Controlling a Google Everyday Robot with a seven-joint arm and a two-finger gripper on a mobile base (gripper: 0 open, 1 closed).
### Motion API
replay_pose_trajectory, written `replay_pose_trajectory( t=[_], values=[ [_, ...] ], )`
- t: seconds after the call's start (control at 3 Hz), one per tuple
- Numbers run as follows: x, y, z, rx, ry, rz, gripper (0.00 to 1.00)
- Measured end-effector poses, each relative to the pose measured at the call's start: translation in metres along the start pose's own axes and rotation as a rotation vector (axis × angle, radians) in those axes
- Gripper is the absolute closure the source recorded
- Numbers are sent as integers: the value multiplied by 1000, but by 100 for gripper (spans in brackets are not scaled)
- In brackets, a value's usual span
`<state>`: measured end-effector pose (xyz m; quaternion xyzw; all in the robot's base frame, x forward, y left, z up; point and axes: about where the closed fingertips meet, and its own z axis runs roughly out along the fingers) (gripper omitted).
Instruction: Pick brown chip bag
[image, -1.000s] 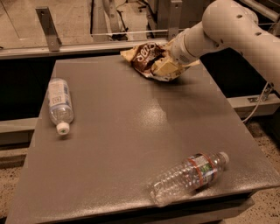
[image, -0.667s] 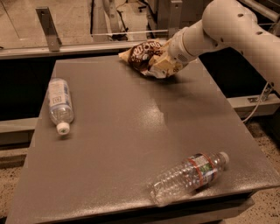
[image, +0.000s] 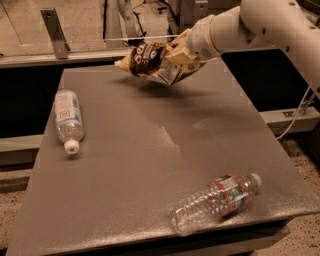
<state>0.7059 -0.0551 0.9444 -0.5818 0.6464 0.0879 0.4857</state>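
Note:
The brown chip bag (image: 150, 61) is a wrinkly dark brown and tan foil bag with white lettering. It hangs in the air above the far edge of the grey table (image: 150, 150), casting a shadow below it. My gripper (image: 181, 55) comes in from the upper right on a white arm and is shut on the bag's right end. The bag sticks out to the left of the gripper.
A clear water bottle (image: 67, 120) with a white cap lies near the table's left edge. Another clear bottle (image: 217, 200) with a red-banded label lies near the front right corner. A metal bracket (image: 54, 31) stands behind the table at the back left.
The gripper has lifted the chip bag off the table's far edge and carried it up and slightly left. Both bottles have stayed put.

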Motion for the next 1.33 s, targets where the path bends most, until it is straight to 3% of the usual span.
replay_pose_trajectory(
  t=[0.67,1.0,1.33],
  values=[
    [-43,-13,-53,38,-187,25,100],
    [-54,-11,-64,8,-244,57,100],
    [-56,-10,-64,4,-248,58,100]
  ],
)
